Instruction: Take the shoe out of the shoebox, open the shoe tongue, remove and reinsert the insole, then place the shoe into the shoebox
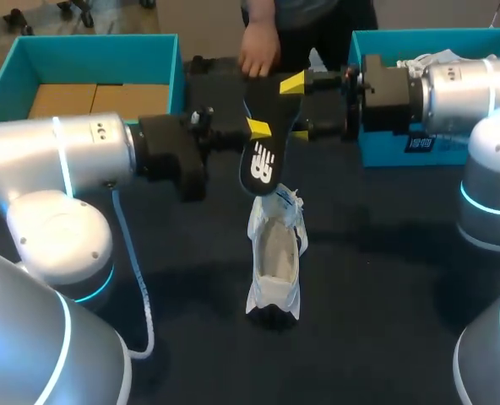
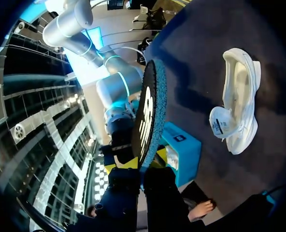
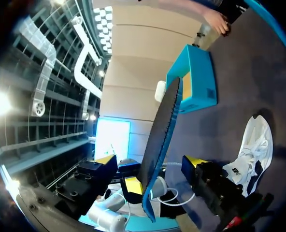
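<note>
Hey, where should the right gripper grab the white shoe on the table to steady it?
Probably the heel collar, coming from above. The shoe stands sole down with its opening up, and the insole held in the left gripper hangs over the tongue.

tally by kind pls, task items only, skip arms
teal boxes: 2
shoe: 1
insole: 1
total: 4
</note>
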### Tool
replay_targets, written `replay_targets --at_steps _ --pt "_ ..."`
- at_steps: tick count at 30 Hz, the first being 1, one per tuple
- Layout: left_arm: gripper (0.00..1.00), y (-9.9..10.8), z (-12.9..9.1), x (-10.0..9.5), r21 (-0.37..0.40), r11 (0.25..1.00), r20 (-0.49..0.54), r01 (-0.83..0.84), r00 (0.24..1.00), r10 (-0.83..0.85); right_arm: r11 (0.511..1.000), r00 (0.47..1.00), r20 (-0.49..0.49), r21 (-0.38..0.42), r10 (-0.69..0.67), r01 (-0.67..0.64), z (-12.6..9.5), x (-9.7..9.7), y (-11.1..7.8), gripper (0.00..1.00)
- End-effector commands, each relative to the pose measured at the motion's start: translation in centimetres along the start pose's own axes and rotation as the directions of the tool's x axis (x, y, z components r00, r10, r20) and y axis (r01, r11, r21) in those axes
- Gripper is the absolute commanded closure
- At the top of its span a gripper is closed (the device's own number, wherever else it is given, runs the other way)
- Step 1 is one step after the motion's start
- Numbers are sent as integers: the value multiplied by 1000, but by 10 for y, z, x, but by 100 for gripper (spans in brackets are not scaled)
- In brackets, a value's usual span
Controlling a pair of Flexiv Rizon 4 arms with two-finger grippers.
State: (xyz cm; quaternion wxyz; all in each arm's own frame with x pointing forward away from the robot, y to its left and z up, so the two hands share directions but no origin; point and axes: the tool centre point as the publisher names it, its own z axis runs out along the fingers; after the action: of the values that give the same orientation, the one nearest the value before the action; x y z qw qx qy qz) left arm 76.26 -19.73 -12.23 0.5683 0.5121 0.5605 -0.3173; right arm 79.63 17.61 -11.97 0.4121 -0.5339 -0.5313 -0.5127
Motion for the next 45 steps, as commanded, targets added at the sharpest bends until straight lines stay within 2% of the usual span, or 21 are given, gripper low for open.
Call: replay_targets --at_steps 1,4,15,24,29,31,36,38,39,45 --pt "100 -5 2 4 -17 1000 0 4 1000 -4 1000 1000 13 15 5 -5 -2 2 3 56" --pt "100 -6 2 4 -19 1000 -1 5 1000 -5 1000 1000 16 25 8 -8 -2 2 5 62" --pt "100 -6 7 -1 -7 1000 9 -6 1000 6 998 1000 -3 61 14 -14 8 -2 3 72" --pt "100 -3 10 -4 -6 1000 11 -18 1000 18 998 1000 -10 67 16 -15 8 -2 -5 88" --pt "100 -5 9 -3 -9 1000 9 -15 1000 15 998 1000 -15 59 16 -15 7 -3 -6 91" --pt "100 -6 8 -2 -9 1000 6 -10 1000 10 998 1000 -16 59 16 -15 7 -3 -5 100" --pt "100 -8 8 0 -4 1000 -5 9 1000 -9 997 1000 -22 73 7 -5 8 -4 -2 100" --pt "26 -7 6 1 1 1000 -13 18 1000 -18 997 1000 -24 73 6 -4 8 -6 -1 100" --pt "0 -6 5 2 0 1000 -14 20 1000 -20 997 1000 -25 73 7 -5 8 -7 -1 100" --pt "0 -1 -11 12 -3 999 -48 37 998 -37 998 999 -28 68 19 -17 3 -14 0 100"
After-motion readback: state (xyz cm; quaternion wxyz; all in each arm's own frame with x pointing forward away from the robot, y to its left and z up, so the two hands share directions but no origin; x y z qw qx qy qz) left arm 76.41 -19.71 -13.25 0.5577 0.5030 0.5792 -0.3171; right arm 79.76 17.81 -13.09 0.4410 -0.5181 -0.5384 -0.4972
